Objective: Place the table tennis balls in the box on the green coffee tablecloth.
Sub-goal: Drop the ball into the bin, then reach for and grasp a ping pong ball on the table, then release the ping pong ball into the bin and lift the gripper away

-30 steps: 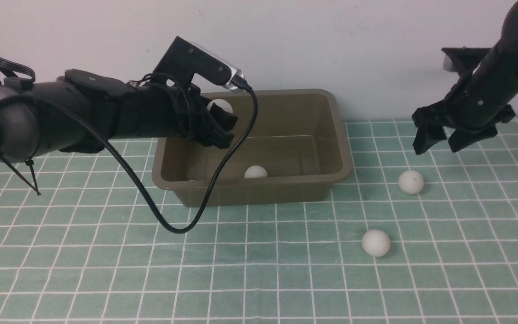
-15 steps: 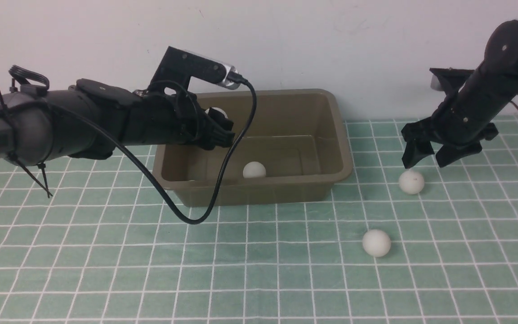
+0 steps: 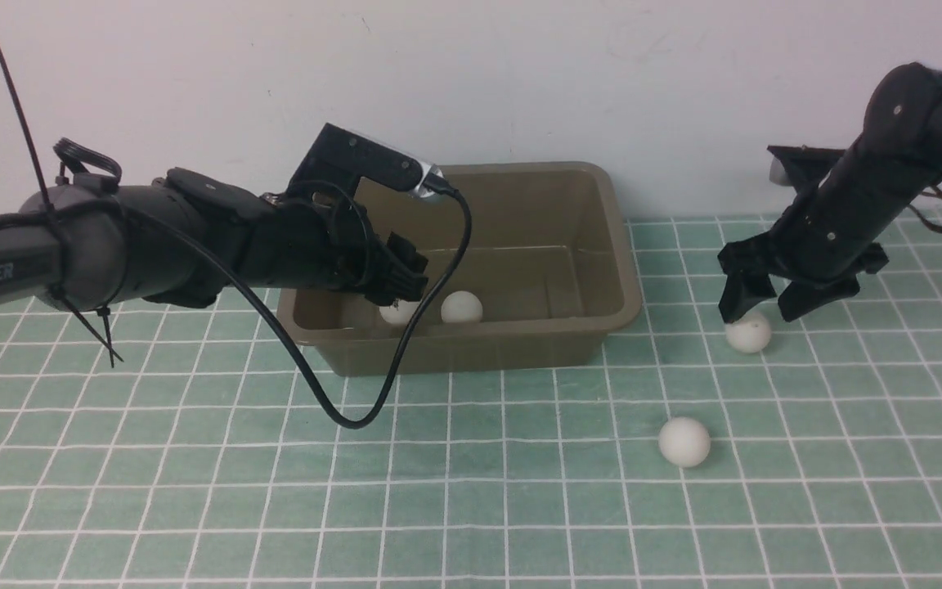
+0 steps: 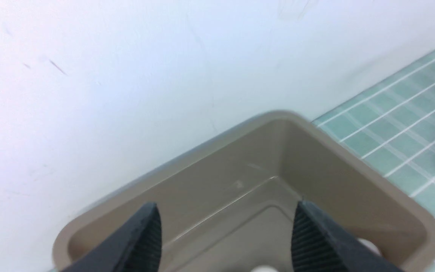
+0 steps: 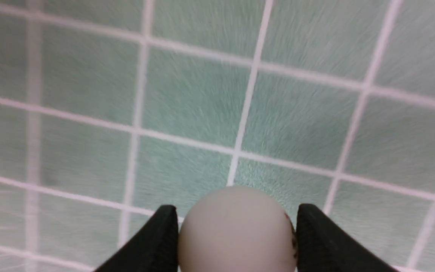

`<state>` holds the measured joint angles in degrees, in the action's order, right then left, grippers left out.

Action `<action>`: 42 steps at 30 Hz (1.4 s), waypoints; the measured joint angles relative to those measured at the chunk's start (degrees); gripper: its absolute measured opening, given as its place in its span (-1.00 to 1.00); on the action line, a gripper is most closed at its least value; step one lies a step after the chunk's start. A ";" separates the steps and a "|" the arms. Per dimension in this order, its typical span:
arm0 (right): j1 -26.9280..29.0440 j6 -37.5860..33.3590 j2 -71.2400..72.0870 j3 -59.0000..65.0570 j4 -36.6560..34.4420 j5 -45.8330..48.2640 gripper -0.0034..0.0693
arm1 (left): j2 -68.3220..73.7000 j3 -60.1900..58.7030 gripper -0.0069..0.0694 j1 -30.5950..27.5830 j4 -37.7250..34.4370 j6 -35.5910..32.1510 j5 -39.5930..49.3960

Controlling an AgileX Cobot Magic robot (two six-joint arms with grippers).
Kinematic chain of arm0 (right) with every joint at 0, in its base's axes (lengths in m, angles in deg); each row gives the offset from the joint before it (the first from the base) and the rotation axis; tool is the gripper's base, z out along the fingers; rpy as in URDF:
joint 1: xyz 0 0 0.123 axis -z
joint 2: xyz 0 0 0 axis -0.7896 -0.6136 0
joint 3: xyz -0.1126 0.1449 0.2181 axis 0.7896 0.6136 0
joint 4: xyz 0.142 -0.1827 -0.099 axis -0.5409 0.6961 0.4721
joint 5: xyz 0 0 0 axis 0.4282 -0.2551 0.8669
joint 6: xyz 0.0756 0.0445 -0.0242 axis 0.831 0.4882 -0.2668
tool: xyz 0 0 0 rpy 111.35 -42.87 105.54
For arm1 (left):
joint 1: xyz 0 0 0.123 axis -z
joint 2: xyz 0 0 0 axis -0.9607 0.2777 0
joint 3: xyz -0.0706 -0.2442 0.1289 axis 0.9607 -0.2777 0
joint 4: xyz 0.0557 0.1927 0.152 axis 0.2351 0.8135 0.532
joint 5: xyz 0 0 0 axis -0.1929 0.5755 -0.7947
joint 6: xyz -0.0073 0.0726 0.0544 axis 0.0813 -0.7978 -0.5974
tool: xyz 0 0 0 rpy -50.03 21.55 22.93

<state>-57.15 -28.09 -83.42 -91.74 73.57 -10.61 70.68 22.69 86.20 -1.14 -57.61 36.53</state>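
The green coffee tablecloth (image 3: pixel 520 507) covers the whole table. On it the box (image 3: pixel 471 352), set against the far wall, now holds two table tennis balls, one more than a second ago. The left gripper (image 3: pixel 405 274), hanging over the box's left end, has released its load. That dropped ball (image 3: pixel 397 312) lies just beside the first ball (image 3: pixel 462 307), close to the near wall.

Right of the box, the right gripper (image 3: pixel 765 313) has come down onto the far loose ball (image 3: pixel 747 334), which sits on the cloth. The near loose ball (image 3: pixel 684 442) waits untouched.

The left wrist view shows jaws standing wide with nothing between them, a detail the front view hides behind the arm. The right wrist view shows both fingers pressed against the ball's flanks, where the front view shows only fingertips above it. How firmly they bite, that blurred frame does not settle.
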 joint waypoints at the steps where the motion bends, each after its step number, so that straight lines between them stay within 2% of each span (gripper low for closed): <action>1: 0.10 0.00 1.21 -0.68 -0.16 0.58 0.08 | -1.79 -0.79 0.28 -1.02 0.97 1.24 1.67; 3: 0.10 -1.05 3.60 -3.61 -2.00 1.75 0.08 | -4.76 -2.76 0.28 -2.88 3.96 3.57 3.76; 6: -1.34 -3.95 5.72 -9.77 -8.83 3.90 0.08 | -7.44 -6.79 0.28 -6.02 10.43 8.21 5.95; 8: -3.66 -5.36 5.92 -12.77 -11.03 4.30 0.08 | -8.05 -10.97 0.28 -9.51 16.49 13.50 7.96; 13: -13.28 -5.49 3.92 -15.10 -8.74 1.29 0.08 | -8.09 -14.89 0.28 -14.67 23.73 20.13 16.07; 18: -17.28 -5.24 -0.20 -16.10 -7.93 -1.52 0.08 | -8.45 -15.09 0.28 -17.03 26.58 20.96 23.04; 25: -17.55 -5.45 -4.93 -19.38 -10.45 -2.81 0.08 | -12.52 -15.09 0.28 -17.92 30.46 21.02 27.16; 28: -17.55 -5.52 -5.85 -19.50 -10.58 -3.54 0.17 | -15.07 -15.09 0.28 -17.92 31.02 21.02 27.81; 30: -17.55 -5.52 -5.96 -19.64 -10.49 -3.47 0.34 | -16.96 -15.09 0.28 -17.92 31.09 21.02 28.22; 32: -17.55 -5.52 -5.96 -20.22 -9.78 -2.60 0.47 | -18.55 -15.09 0.28 -17.92 31.10 21.02 28.32; 34: -17.55 -5.52 -5.70 -21.71 -8.08 0.61 0.52 | -20.37 -15.09 0.28 -17.92 31.16 21.02 28.44; 39: -17.50 -3.25 -1.64 -25.10 1.76 5.17 0.55 | -24.41 -15.09 0.28 -17.92 31.33 21.46 31.00; 42: -16.93 -0.67 7.56 -18.77 7.17 5.29 0.55 | -25.23 -15.13 0.28 -17.92 31.34 21.60 31.80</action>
<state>-74.08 -28.76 -75.87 -110.51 80.74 -5.33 45.45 7.56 68.29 30.20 -36.02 68.33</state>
